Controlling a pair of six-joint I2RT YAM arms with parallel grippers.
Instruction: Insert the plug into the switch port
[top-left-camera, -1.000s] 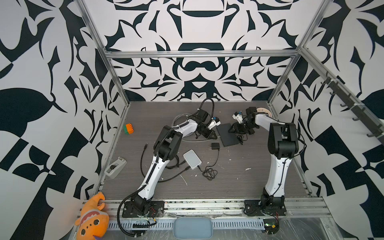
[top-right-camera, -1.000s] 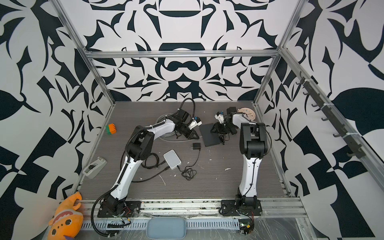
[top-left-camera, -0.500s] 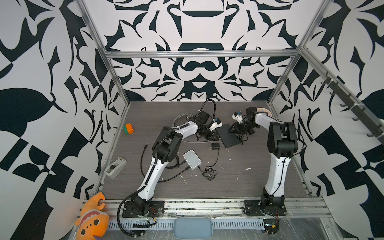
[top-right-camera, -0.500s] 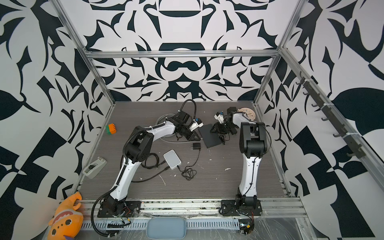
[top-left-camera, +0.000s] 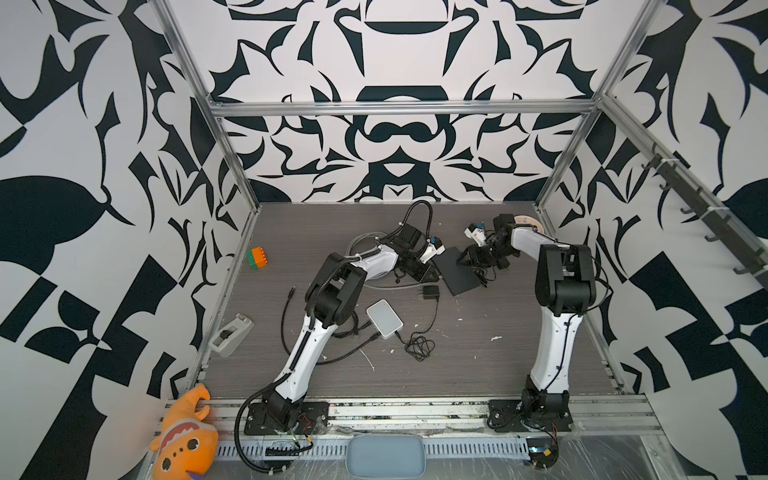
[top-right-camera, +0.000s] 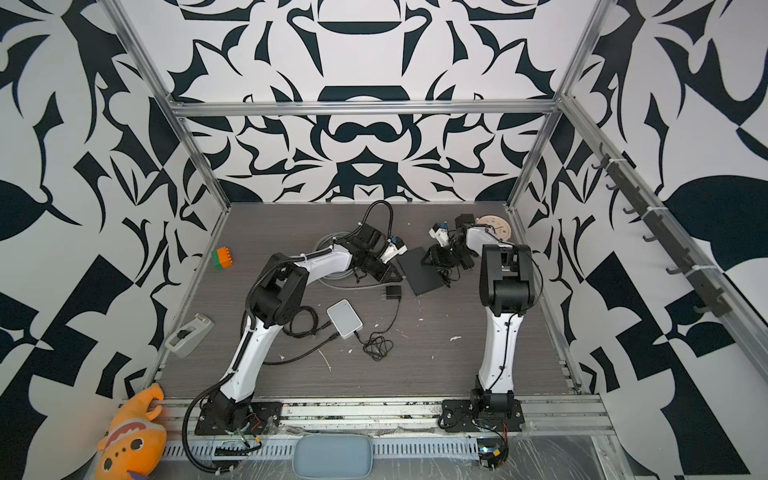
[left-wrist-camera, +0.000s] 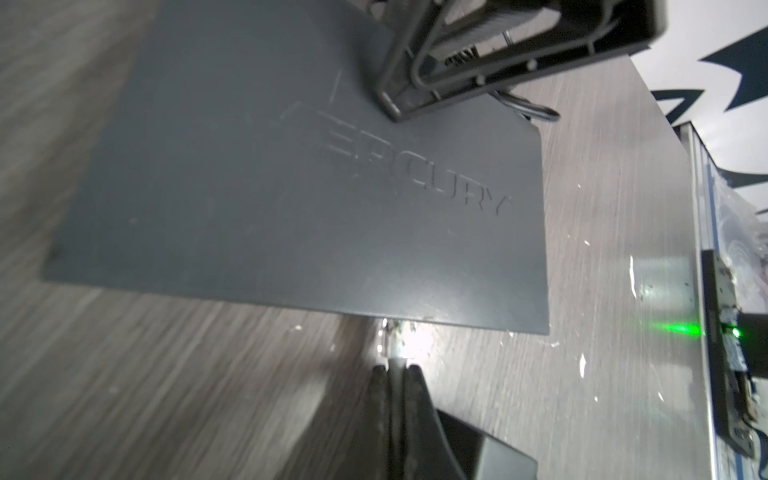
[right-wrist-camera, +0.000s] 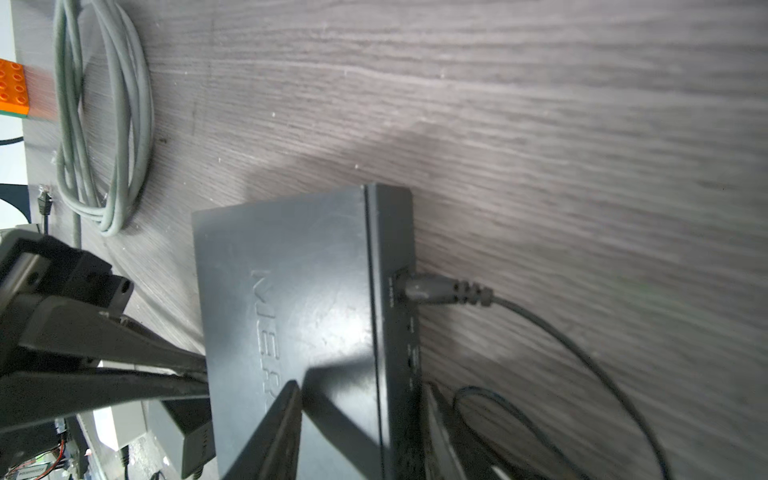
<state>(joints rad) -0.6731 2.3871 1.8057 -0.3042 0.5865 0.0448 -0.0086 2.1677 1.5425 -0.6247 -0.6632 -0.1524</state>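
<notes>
1. Plug. In the right wrist view I see the black barrel plug (right-wrist-camera: 432, 289) seated in a port on the narrow side face of the switch (right-wrist-camera: 291, 311). Its ribbed strain relief stands outside the housing, and its thin black cable (right-wrist-camera: 582, 353) curves away over the table.

2. Switch. In both top views the dark grey MERCURY unit (top-left-camera: 459, 270) lies flat on the wood-grain table (top-left-camera: 478, 365). It sits just right of centre and just below the middle of the frame, between the two grippers.

3. Right gripper (right-wrist-camera: 361, 386). The jaws are parted and sit astride the port-side edge of the switch. One finger is over the lettered top face and the other is beside the side face (whether either presses on the housing, I cannot tell).

4. Left gripper (left-wrist-camera: 395, 370). The jaws are nearly closed, with a grey cable between them. The tips sit close to the opposite edge of the switch.

5. Surroundings, in a top view:
- A black power adapter (top-left-camera: 430, 292) lies just below the switch.
- A white rounded box (top-left-camera: 384, 319) lies to the lower left of the adapter.
- An orange-and-green brick (top-left-camera: 257, 258) lies near the table's left edge.
- A grey tape dispenser (top-left-camera: 230, 334) lies further down that edge.
</notes>
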